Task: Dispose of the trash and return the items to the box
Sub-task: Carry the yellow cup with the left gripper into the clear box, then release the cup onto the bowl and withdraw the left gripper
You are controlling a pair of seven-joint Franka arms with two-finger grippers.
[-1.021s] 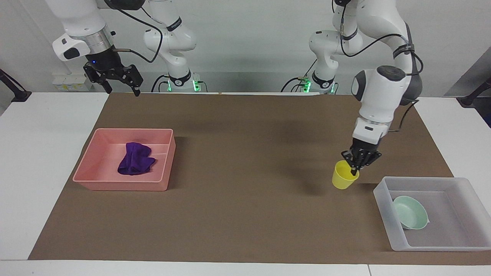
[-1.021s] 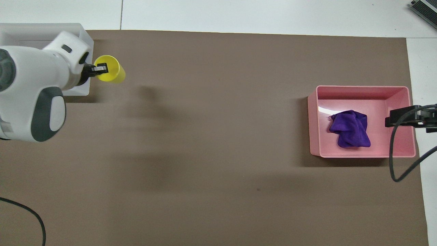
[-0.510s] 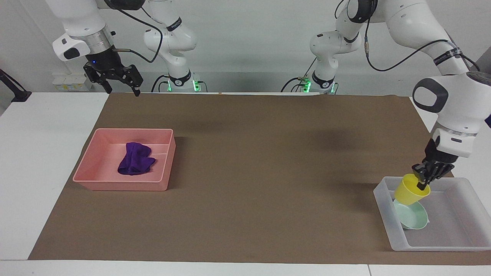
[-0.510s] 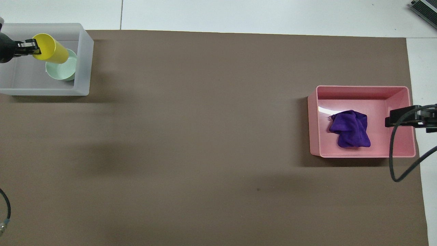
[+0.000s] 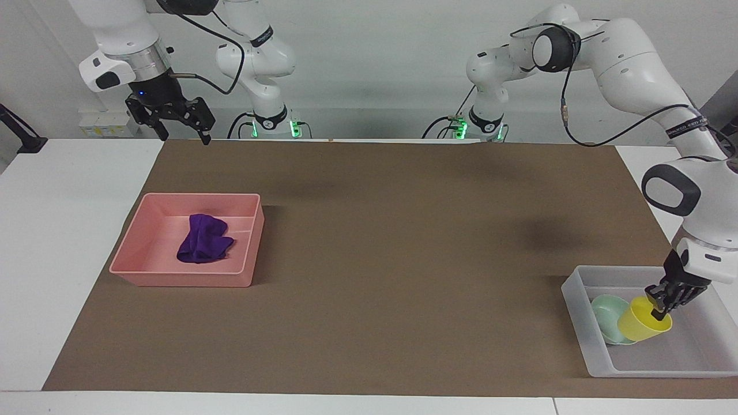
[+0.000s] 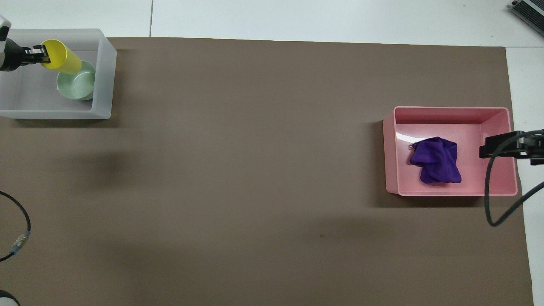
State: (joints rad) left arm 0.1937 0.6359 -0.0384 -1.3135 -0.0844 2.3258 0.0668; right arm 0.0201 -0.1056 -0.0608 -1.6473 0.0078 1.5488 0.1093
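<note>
My left gripper [image 5: 658, 314] [image 6: 42, 54] is shut on the rim of the yellow cup [image 5: 643, 327] [image 6: 63, 63]. It holds the cup tilted and low inside the translucent box [image 5: 576, 311] [image 6: 106, 76] at the left arm's end of the table. The cup's base leans toward the mint-green bowl [image 5: 605, 316] [image 6: 76, 85], which lies in the same box. I cannot tell whether the cup rests on the box floor. The purple cloth [image 5: 203, 246] [image 6: 437, 159] lies bunched in the pink tray [image 5: 184, 279] [image 6: 390, 148]. My right gripper [image 5: 185, 137] waits open, raised above the outer end of the pink tray.
A brown mat [image 5: 392, 259] covers most of the white table. A loose black cable [image 6: 19, 238] loops over the mat on the left arm's side, and the right arm's cable [image 6: 493, 204] hangs by the pink tray.
My left gripper carried the yellow cup from above the mat into the translucent box and lowered it beside the bowl. The right arm has not moved.
</note>
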